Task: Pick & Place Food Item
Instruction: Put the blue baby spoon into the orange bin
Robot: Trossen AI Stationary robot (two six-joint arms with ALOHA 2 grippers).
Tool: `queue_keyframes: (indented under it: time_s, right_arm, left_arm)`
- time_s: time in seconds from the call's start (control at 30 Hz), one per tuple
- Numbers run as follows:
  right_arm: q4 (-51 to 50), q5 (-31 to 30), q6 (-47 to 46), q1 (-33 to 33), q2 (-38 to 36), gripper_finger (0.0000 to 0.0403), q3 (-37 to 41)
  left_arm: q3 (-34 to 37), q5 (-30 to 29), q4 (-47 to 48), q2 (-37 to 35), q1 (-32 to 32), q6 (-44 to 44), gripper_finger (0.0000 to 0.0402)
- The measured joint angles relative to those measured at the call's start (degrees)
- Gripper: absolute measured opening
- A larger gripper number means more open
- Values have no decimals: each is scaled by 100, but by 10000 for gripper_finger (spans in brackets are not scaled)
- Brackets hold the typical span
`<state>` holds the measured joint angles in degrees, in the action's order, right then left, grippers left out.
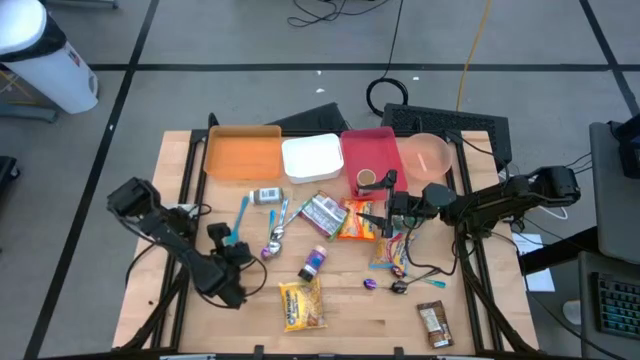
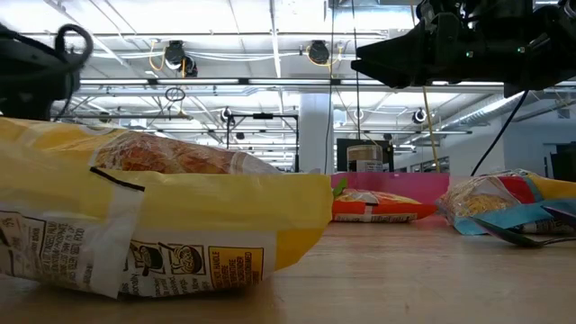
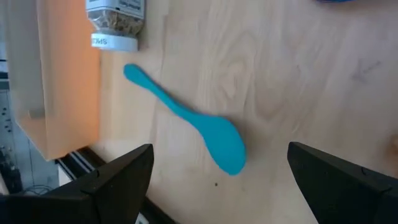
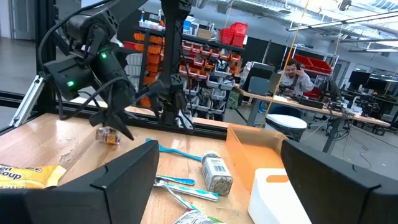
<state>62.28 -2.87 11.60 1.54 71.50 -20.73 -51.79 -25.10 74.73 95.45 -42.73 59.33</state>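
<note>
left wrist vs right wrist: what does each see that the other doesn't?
Only the left wrist view: the bare wooden table top from close above and the left gripper with its fingers open.

Only the right wrist view: the white rectangular container, the left arm across the table, a person seated at a desk behind, and the open right gripper.

Both: the long-handled blue plastic spoon, the clear spice jar and the orange rectangular tray.

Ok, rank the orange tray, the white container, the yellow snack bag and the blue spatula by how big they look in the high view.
1. orange tray
2. white container
3. yellow snack bag
4. blue spatula, the thinnest of the four

The white container and snack bag look close in area, so their order is unsure.
</note>
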Motion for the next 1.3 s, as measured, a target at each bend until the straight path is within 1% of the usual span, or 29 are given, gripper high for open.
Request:
queue_keyframes:
  time_s: [0.07,0.17,0.27,0.53,0.63,0.73,1.1,1.3]
  right_arm:
    - [-5,0,0,0,0,329,0]
    - [-43,0,0,0,0,329,0]
    - [-50,0,0,0,0,329,0]
    - [-48,-2,0,0,0,329,0]
    - [-48,-1,0,0,0,329,0]
    - [-48,-2,0,0,0,329,0]
    - [-59,-2,-2,0,0,329,0]
    - [-91,-2,-2,0,0,329,0]
  left_arm:
    - [95,29,-157,-3,157,-176,379]
    - [331,305,-476,-4,380,-408,378]
    - [543,509,-663,-4,558,-448,378]
    - [632,507,-736,-16,776,-691,377]
    - [636,511,-738,-14,849,-711,361]
    - [645,551,-747,-6,928,-713,325]
    - [660,586,-742,10,1178,-861,164]
    - [658,590,-737,10,1309,-930,70]
